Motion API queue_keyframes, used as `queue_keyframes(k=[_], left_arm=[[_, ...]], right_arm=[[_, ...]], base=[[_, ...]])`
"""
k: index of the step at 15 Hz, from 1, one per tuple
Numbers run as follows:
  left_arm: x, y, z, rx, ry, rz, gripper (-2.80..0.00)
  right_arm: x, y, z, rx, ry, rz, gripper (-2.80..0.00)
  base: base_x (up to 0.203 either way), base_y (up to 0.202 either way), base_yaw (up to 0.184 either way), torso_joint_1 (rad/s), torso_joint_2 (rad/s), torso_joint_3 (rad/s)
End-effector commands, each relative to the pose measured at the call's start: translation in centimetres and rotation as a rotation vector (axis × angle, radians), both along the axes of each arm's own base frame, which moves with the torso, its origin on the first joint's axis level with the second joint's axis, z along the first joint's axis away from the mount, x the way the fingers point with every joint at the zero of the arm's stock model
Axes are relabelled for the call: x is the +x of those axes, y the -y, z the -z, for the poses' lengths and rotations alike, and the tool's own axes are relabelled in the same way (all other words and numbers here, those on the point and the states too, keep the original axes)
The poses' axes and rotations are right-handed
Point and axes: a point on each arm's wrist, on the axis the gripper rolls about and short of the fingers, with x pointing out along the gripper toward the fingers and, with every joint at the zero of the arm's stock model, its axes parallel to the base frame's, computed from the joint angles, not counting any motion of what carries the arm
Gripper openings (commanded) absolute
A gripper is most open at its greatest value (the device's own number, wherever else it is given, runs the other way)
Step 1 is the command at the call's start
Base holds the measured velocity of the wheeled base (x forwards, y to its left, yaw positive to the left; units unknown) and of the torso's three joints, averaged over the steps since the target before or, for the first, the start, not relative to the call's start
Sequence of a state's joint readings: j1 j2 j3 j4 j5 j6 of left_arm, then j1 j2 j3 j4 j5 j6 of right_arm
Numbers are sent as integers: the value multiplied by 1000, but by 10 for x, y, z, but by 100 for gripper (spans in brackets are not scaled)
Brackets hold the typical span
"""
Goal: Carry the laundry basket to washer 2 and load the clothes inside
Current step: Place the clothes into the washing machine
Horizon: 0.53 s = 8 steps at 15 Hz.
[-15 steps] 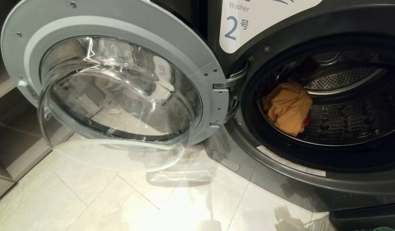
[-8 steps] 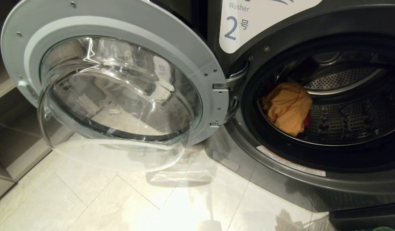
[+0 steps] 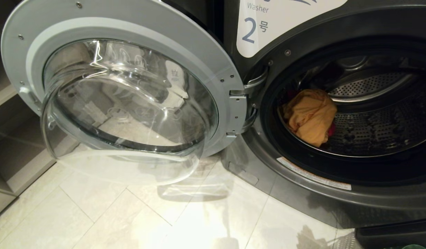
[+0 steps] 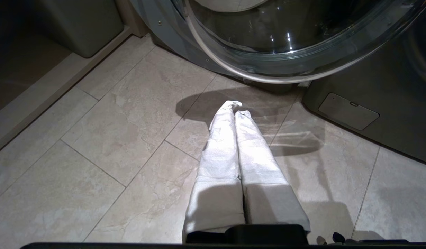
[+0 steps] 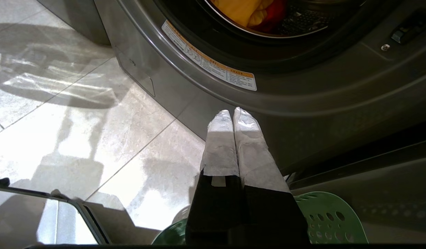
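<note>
Washer 2 (image 3: 337,180): dark grey front-loader with its drum mouth exposed, just ahead of the right fingers (image 5: 233,114); a white label with the numeral 2 sits above the opening.
Door (image 3: 129,93): round, glass-bowled, swung wide on its hinge, hanging over the floor just beyond the left fingers (image 4: 233,108).
Floor (image 4: 123,138): pale stone tiles below both pairs of fingers.
Laundry basket (image 5: 327,221): green, perforated, beneath the base of the right gripper, on the near side of the fingertips; only its rim shows.
Clothes (image 3: 311,116): the yellow-orange garment lies in the drum, beyond and above the right fingertips, with a strip of red-pink fabric showing beside it.
Right fingers: white-wrapped, clenched together, grasping nothing.
Left fingers: white-wrapped, pressed tight together, empty, pointing toward the door's lower rim.
</note>
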State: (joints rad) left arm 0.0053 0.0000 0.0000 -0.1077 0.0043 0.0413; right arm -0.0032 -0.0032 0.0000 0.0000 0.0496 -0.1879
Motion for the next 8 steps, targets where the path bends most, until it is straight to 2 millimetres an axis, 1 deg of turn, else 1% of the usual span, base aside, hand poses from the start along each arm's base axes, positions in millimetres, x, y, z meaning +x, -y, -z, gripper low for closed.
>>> queue_keyframes(k=[1,3,4,8], left_arm=[[3,0,11,0,-39,-2,-280],[3,0,11,3,-39,0,-280],[3,0,11,3,-39,0,-280],[3,0,11,0,-40,0,-280]], right_arm=[[0,0,0,-1,-5,0,-280],[0,0,0,-1,-4,-1,-280],[0,0,0,-1,-5,-1,-280],[0,0,0,-1,-5,-1,-280]], base=[[0,0,0,0,0,0],[0,0,0,0,0,0],[3,5,-108,-2,4,-2],[3,9,-172,3,4,0]])
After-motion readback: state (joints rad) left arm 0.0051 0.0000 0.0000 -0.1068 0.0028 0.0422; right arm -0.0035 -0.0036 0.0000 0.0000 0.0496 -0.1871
